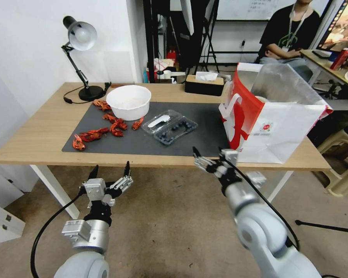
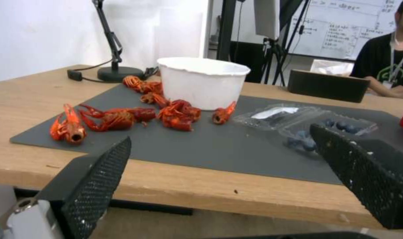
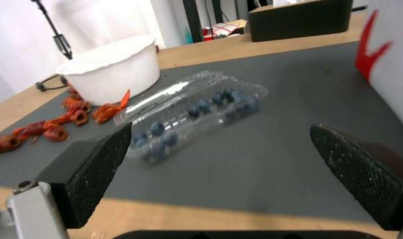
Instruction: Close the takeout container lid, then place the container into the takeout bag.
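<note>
The takeout container [image 1: 169, 126] lies open on the dark mat, its blueberries in the half nearer me. Its lid [image 1: 158, 121], with a white label, lies flat on the far side towards the bowl. The takeout bag [image 1: 270, 116] stands open at the table's right end, red and white with foil lining. My left gripper [image 1: 110, 172] is open, above table height and in front of the table's front edge. My right gripper [image 1: 208, 151] is open at the front edge, just before the container [image 3: 197, 109] and left of the bag [image 3: 389, 56]. The left wrist view shows the container [image 2: 305, 124] beyond the open left gripper [image 2: 220, 133].
A white bowl [image 1: 128, 101] stands left of the container, with several red crayfish [image 1: 100, 131] scattered around it on the mat [image 1: 143, 143]. A desk lamp [image 1: 81, 58] and a black tissue box [image 1: 204, 84] stand at the back. A stool [image 1: 344, 162] stands right of the table.
</note>
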### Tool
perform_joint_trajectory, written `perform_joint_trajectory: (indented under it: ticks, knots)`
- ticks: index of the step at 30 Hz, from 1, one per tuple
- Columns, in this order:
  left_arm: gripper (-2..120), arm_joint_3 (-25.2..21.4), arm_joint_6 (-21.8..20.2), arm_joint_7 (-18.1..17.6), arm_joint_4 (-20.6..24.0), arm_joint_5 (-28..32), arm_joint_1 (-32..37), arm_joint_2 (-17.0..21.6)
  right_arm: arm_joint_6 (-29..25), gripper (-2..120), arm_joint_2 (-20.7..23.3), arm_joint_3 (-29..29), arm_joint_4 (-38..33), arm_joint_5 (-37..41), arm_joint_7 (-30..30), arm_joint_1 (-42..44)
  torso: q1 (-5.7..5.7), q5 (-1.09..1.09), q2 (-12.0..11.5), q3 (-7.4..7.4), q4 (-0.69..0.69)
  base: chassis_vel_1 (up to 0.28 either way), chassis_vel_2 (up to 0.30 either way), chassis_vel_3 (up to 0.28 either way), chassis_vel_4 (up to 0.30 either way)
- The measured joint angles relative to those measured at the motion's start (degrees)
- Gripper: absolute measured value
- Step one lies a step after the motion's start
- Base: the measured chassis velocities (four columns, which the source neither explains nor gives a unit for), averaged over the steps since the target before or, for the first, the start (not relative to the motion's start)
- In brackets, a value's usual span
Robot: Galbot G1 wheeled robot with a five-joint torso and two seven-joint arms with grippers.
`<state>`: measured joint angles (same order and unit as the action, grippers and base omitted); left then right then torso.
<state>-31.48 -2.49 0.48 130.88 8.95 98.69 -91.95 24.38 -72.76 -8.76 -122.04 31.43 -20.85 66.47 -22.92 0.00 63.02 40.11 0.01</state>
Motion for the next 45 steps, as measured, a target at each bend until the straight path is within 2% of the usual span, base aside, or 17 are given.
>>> perform_joint_trajectory:
  ticks: [3, 8, 20, 33, 45]
  knots:
    - [100, -0.4, 0.1, 0.0, -0.1, 0.0, 0.0, -0.2, 1.9, 100, -1.6, 4.8, 4.4, 2.1, -5.8, -6.7, 0.0, -0.01, 0.0, 0.0, -0.01, 0.0, 0.0, 0.0, 0.0]
    - [100, -0.7, 0.4, 0.0, -0.4, -0.1, 0.0, -0.2, 4.5, 100, -4.0, 9.2, 8.5, 3.0, -11.4, -11.9, 0.0, -0.02, 0.0, 0.0, -0.01, 0.0, 0.0, 0.0, 0.0]
    - [100, -0.9, 1.0, -0.1, -1.2, -0.1, -0.3, -0.2, 9.5, 100, -7.6, 13.5, 16.4, 5.7, -20.7, -20.1, 0.0, 0.0, 0.0, 0.0, -0.01, 0.0, 0.0, 0.0, 0.0]
    - [100, -1.2, 1.0, -0.1, -1.6, 0.2, -0.6, -0.2, 12.0, 100, -9.1, 15.8, 22.2, 10.0, -25.3, -25.2, 0.0, 0.0, 0.0, 0.0, -0.01, 0.0, 0.0, 0.0, 0.0]
    - [100, -1.4, 1.1, -0.2, -2.5, 0.6, -1.3, -0.2, 14.6, 100, -9.9, 15.7, 22.0, 11.5, -27.4, -25.1, 0.0, 0.0, 0.0, 0.0, -0.01, 0.0, 0.0, 0.0, 0.0]
